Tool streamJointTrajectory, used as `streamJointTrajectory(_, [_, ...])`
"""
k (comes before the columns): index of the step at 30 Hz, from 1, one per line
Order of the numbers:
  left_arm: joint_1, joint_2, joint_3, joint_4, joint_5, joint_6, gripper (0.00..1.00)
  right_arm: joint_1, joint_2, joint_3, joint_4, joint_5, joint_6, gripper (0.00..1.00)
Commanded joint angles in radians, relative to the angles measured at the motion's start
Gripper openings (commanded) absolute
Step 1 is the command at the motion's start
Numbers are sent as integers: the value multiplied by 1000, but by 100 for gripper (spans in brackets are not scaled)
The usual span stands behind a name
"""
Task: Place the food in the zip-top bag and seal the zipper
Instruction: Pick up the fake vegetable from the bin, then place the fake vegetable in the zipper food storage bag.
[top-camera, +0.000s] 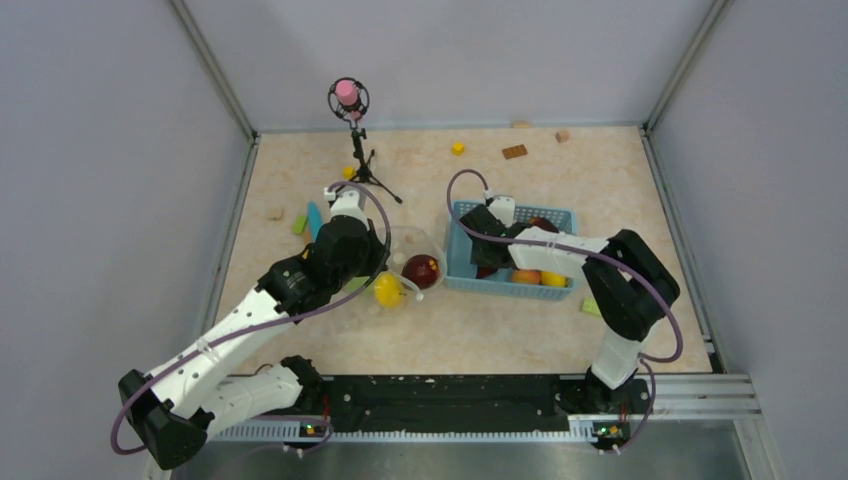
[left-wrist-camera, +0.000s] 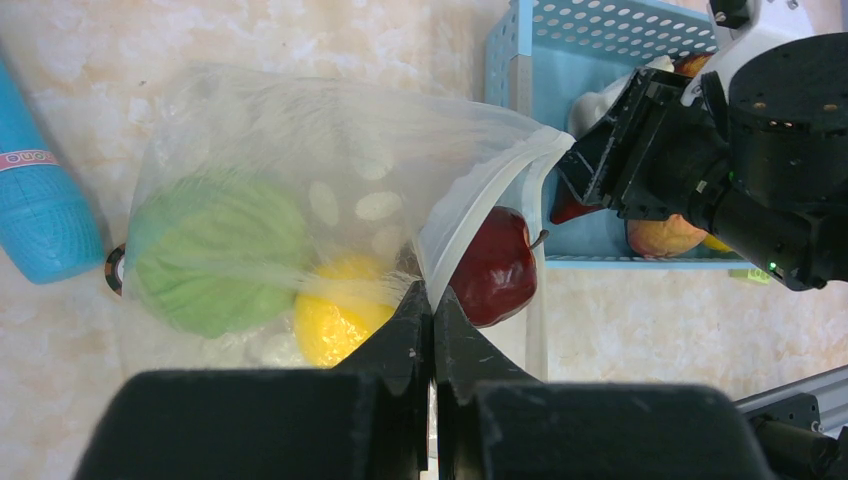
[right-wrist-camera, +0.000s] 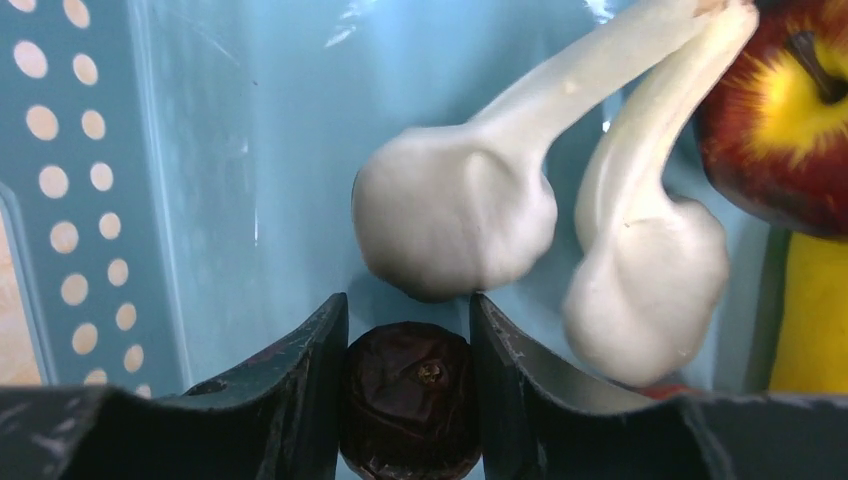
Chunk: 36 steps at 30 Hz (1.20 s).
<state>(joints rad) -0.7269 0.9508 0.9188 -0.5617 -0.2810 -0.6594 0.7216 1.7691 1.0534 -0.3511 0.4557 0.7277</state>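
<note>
The left gripper (left-wrist-camera: 433, 300) fills the bottom of its wrist view, its fingers pressed together on the lower lip of the zip-top bag (left-wrist-camera: 330, 150) and holding the mouth open towards the right. Inside the bag lie a green round fruit (left-wrist-camera: 215, 255) and a yellow piece (left-wrist-camera: 335, 320). A dark red apple (left-wrist-camera: 495, 270) sits at the mouth, partly under the lip; whether it is fully inside I cannot tell. The zipper (left-wrist-camera: 480, 195) gapes, unsealed.

To the right, the blue basket (left-wrist-camera: 600, 40) holds the rest. The right gripper (right-wrist-camera: 408, 300) reaches down into it and pinches a dark fruit (right-wrist-camera: 410, 400) between its fingers, just beside a white piece (right-wrist-camera: 455, 215). A red-and-yellow apple (right-wrist-camera: 780, 130) and another yellow fruit (right-wrist-camera: 810, 320) lie further right.

By my judgement the task is under half done: several fruits wait in the basket, and sealing comes last.

The table (top-camera: 500, 330) is pale marbled beige, with plain grey walls (top-camera: 100, 150) around it. A blue object (left-wrist-camera: 40, 190) lies left of the bag, a microphone (top-camera: 348, 100) stands at the back, and small blocks (top-camera: 514, 151) are scattered along the far edge.
</note>
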Motion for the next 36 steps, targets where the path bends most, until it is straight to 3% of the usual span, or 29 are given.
streamJointTrajectory(1, [3,-8,-1,23,1,0,0,-9,-103,-27,22,38,-11,25])
streamJointTrajectory(11, [3,2,-1,29,4,2,0,-10,-384,-155,199,-46,-170,17])
streamJointTrajectory(18, [3,2,-6,39,10,7,0,-10,-608,-312,522,-464,-326,18])
streamJointTrajectory(24, [3,5,-8,47,26,11,0,14,-597,-326,708,-701,-290,19])
streamJointTrajectory(28, [3,6,-9,54,44,12,0,94,-501,-237,705,-658,-301,19])
streamJointTrajectory(36, [2,-3,-13,61,61,14,0,236,-288,-107,768,-402,-252,21])
